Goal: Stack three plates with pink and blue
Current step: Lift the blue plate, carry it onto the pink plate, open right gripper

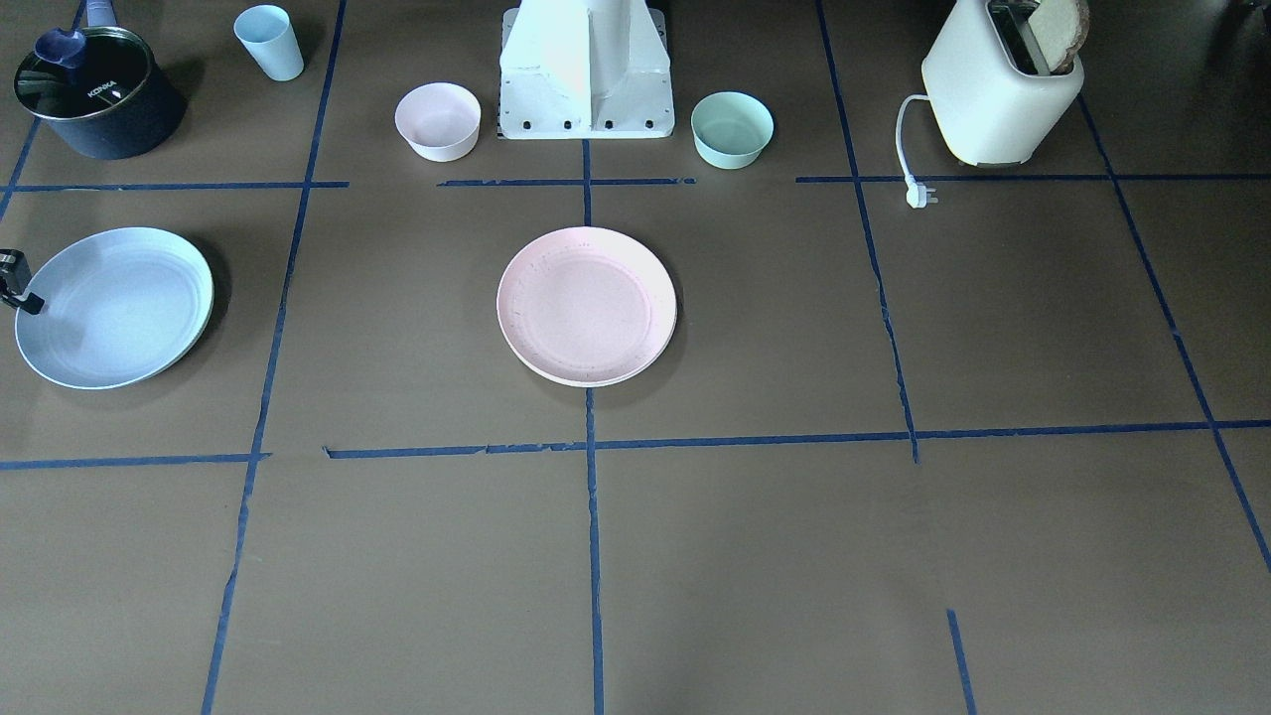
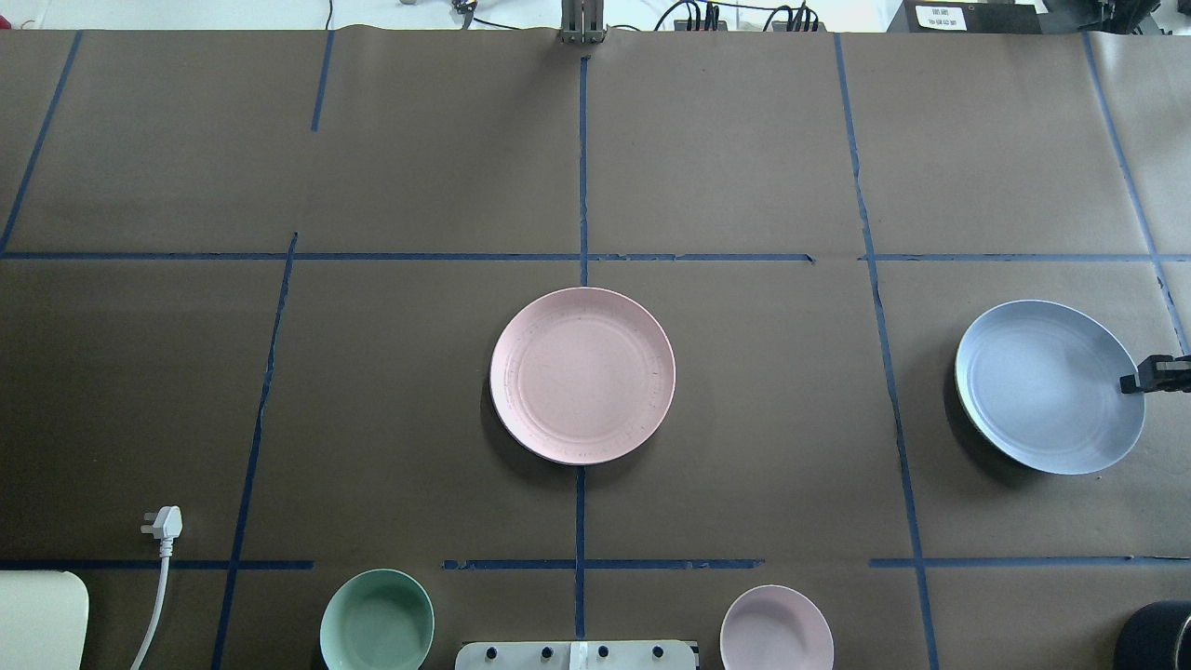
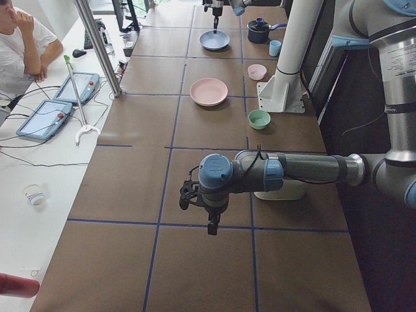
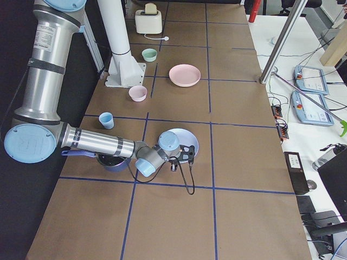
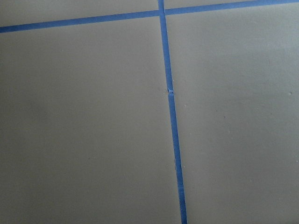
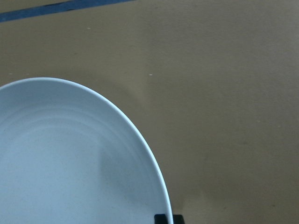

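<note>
- Brown paper covers the long table (image 2: 744,140), and blue tape lines divide it into a grid. The paper looks matte and a little wrinkled.
- Nearest, along the bottom edge of the overhead view, stand a small deep mint-green bowl (image 2: 377,622) and a small deep pale pink bowl (image 2: 776,629), one at each side of the white robot base (image 2: 577,654). A white plug with its cable (image 2: 164,523) lies at the lower left.
- In the view from the table's left end, the left gripper (image 3: 211,226) hangs above bare paper at the lower middle of the frame, well apart from every plate. Its fingers are wide apart.
- At the centre of the overhead view lies the round shallow pale pink plate (image 2: 582,375), flat on a tape line, with fine rings inside its rim.
- At the right middle is the round shallow light blue plate (image 2: 1050,386). A thin pale band shows under its edge. I take it for the plate's own edge.
- The right gripper (image 2: 1133,381) is at the blue plate's right rim, with one dark finger over it. The other finger is hidden, but the gripper is closing on the rim.
- I judge the plates light, stiff and matte, so not very slippery. The raised rim is the place to hold, one finger above and one below. Held at one edge, a plate will want to tilt, so a firm pinch seems wise.
- Farthest, some cables (image 2: 707,17) run along the top edge.
</note>
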Motion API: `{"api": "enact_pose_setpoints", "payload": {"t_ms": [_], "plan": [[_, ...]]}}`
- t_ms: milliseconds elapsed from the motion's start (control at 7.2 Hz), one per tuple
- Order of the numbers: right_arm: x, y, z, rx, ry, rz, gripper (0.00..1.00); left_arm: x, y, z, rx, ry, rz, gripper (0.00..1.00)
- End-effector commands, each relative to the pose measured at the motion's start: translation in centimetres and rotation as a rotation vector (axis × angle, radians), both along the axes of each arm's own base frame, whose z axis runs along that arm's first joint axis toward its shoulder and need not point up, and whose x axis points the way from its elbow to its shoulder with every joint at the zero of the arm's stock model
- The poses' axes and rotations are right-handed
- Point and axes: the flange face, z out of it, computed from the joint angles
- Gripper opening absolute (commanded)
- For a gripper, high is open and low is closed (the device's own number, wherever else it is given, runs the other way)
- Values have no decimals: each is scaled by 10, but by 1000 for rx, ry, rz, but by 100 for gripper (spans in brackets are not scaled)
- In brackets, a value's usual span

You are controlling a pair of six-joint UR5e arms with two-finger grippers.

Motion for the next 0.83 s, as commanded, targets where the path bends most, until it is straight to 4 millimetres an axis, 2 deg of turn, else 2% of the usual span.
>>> {"api": "enact_pose_setpoints", "payload": {"t_ms": [0,139,278,417,556,694], "plan": [[-14,-14,-65,-17,-128,-10,0,0,0,1,-2,0,0,100],[-25,-35,-111,-46,-188,43,0,0,0,1,-2,0,0,100],[-42,-52,-147,-71,-236,68,0,0,0,2,-5,0,0,100],[-74,-60,-181,-80,-275,53,0,0,0,2,-3,0,0,100],[-119,-66,-223,-97,-317,51,0,0,0,1,-2,0,0,100],[-176,-55,-255,-122,-340,67,0,0,0,2,-4,0,-1,100]]}}
